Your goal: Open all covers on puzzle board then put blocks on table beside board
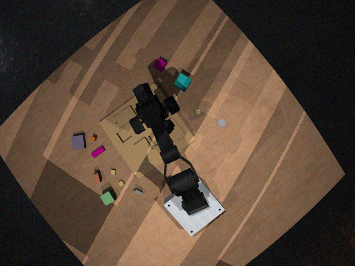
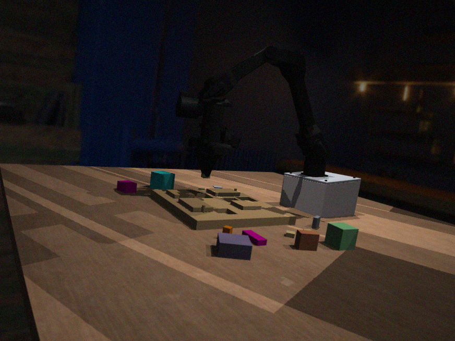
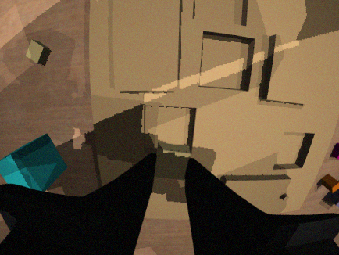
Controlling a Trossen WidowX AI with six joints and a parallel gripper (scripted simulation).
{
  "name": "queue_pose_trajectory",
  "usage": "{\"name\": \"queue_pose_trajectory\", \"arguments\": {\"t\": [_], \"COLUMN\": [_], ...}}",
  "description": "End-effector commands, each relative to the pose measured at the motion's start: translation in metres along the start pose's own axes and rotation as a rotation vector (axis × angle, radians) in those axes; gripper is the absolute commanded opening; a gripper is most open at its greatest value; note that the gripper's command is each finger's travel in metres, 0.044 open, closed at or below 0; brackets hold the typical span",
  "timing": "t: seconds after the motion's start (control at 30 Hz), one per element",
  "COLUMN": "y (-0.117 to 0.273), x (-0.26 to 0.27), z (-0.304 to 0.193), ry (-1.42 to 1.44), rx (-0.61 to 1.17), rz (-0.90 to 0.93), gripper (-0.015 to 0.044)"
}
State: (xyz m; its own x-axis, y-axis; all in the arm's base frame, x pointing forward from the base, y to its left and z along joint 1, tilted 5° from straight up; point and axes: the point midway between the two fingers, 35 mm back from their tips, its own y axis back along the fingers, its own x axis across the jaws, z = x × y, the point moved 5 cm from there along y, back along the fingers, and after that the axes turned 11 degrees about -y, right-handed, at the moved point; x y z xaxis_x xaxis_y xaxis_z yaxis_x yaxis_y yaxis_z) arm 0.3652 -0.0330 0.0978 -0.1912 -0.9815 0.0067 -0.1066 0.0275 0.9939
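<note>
My gripper (image 2: pixel 205 174) (image 3: pixel 170 162) is shut on a small tan block (image 2: pixel 205 177) (image 3: pixel 172 167) and holds it in the air above the tan puzzle board (image 1: pixel 134 164) (image 2: pixel 238 223) (image 3: pixel 242 121). In the wrist view, a square well (image 3: pixel 170 124) lies open just ahead of the fingertips, and another well (image 3: pixel 224 62) beyond it looks empty. Raised tan covers (image 2: pixel 194 203) (image 2: pixel 245 204) stand on the board; in the overhead view the arm hides its middle. One similar tan block (image 1: pixel 197 111) (image 3: pixel 36 52) lies on the table right of the board, and two more (image 1: pixel 113 172) (image 1: pixel 121 183) lie at its lower left.
A teal cube (image 1: pixel 182 81) (image 2: pixel 162 180) (image 3: pixel 31 164) and a magenta block (image 1: pixel 160 63) (image 2: pixel 127 186) stand behind the board. Purple (image 1: pixel 78 142), orange (image 1: pixel 94 138), magenta (image 1: pixel 97 151), brown (image 1: pixel 97 177) and green (image 1: pixel 107 198) blocks lie left. A grey tile (image 1: pixel 221 123) lies right.
</note>
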Motion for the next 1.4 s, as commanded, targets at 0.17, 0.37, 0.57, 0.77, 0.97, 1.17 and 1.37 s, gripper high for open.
{"name": "queue_pose_trajectory", "arguments": {"t": [0.17, 0.37, 0.57, 0.77, 0.97, 1.17, 1.37], "y": [0.025, 0.028, 0.028, 0.028, 0.028, 0.028, 0.028], "x": [0.000, 0.010, 0.033, 0.056, 0.078, 0.100, 0.121], "z": [-0.001, 0.001, 0.005, 0.011, 0.019, 0.028, 0.039], "ry": [-0.004, -0.004, -0.004, -0.004, -0.004, -0.003, -0.003], "rx": [0.008, 0.007, 0.005, 0.004, 0.002, 0.001, 0.001], "rz": [0.003, 0.004, 0.006, 0.008, 0.010, 0.012, 0.014], "gripper": [0.0080, 0.0080, 0.0080, 0.0080, 0.0080, 0.0080, 0.0080]}}
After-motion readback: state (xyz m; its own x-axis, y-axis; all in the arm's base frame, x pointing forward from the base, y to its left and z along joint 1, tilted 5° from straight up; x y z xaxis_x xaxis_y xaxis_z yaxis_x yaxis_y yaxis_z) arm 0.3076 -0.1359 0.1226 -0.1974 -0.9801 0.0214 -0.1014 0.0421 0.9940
